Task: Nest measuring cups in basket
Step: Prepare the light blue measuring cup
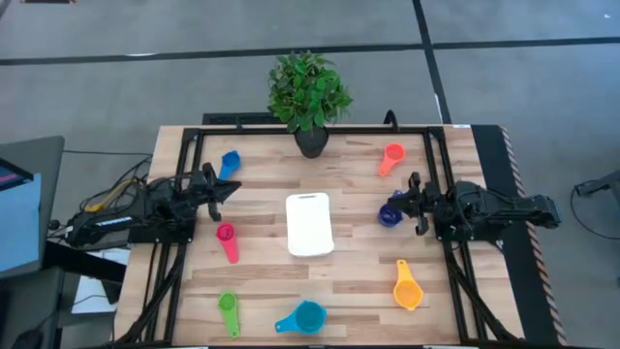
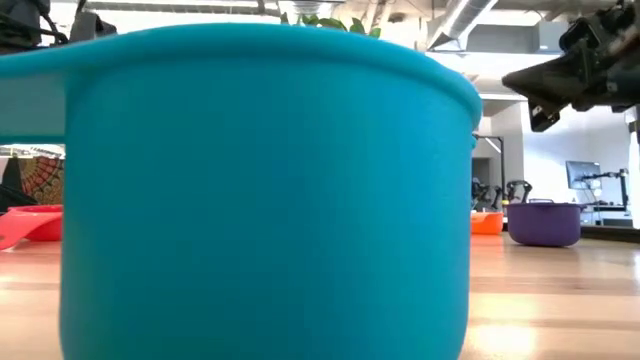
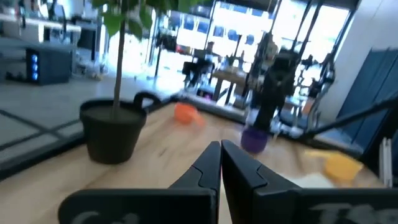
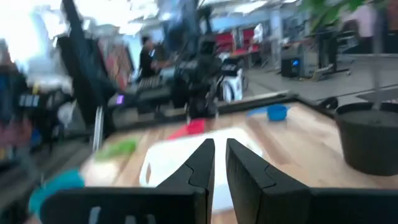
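Note:
The white basket (image 1: pixel 310 224) lies flat mid-table. Seven cups sit around it on their bases: blue (image 1: pixel 230 163), red-orange (image 1: pixel 391 157), purple (image 1: pixel 390 214), pink (image 1: pixel 227 239), green (image 1: pixel 229 312), teal (image 1: pixel 302 318) and yellow-orange (image 1: pixel 408 287). The teal cup (image 2: pixel 270 190) fills the low view. My left gripper (image 1: pixel 231 189) hovers between the blue and pink cups, shut (image 3: pixel 220 149). My right gripper (image 1: pixel 405 205) hangs above the table just right of the purple cup (image 2: pixel 545 222), fingers a narrow gap apart (image 4: pixel 220 149), pointing toward the basket (image 4: pixel 186 162).
A dark plant pot (image 1: pixel 311 142) with a leafy plant stands at the far edge behind the basket. Black frame rails (image 1: pixel 184 194) run along the table's left, right and far sides. Bare wood lies between the basket and the cups.

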Robot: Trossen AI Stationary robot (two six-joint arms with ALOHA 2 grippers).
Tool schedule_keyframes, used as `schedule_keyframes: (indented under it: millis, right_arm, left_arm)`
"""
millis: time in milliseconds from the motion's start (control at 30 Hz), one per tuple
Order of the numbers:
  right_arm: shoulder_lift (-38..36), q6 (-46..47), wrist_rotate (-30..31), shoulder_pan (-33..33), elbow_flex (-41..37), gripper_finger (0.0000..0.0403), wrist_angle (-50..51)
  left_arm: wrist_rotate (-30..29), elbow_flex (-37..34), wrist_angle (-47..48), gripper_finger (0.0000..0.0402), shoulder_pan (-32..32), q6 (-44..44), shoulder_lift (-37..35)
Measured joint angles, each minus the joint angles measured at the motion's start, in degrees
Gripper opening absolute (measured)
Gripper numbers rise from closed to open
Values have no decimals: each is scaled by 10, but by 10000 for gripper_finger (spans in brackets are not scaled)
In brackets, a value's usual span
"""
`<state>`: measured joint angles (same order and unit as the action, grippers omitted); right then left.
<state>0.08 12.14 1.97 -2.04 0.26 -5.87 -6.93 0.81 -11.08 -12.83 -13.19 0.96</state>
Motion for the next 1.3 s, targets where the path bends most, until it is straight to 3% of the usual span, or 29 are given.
schedule_keyframes:
  millis: [167,233,333,567,800,933,1033,1200,1300]
  right_arm:
    - [0,21,16,-4,0,67,-60]
    - [0,13,49,-4,0,67,-81]
    - [0,37,106,-4,0,67,-71]
    - [0,114,116,-2,0,67,-9]
    - [0,93,98,-2,0,67,-24]
    - [0,51,62,-2,0,67,-27]
    - [0,49,59,-2,0,67,-25]
    - [0,42,76,-4,0,67,-29]
    - [0,39,76,-4,0,67,-31]
  left_arm:
    - [8,-2,-29,0,1,-25,31]
    - [16,-2,-43,0,9,-40,53]
    - [15,-2,-63,0,28,-43,94]
    - [0,-3,-151,0,78,-49,182]
    - [-140,26,-194,0,204,-78,303]
    - [-237,77,-203,0,283,-85,406]
    - [-274,134,-201,0,322,-87,494]
    - [-273,248,-188,0,344,-100,641]
    - [-234,316,-156,0,345,-97,711]
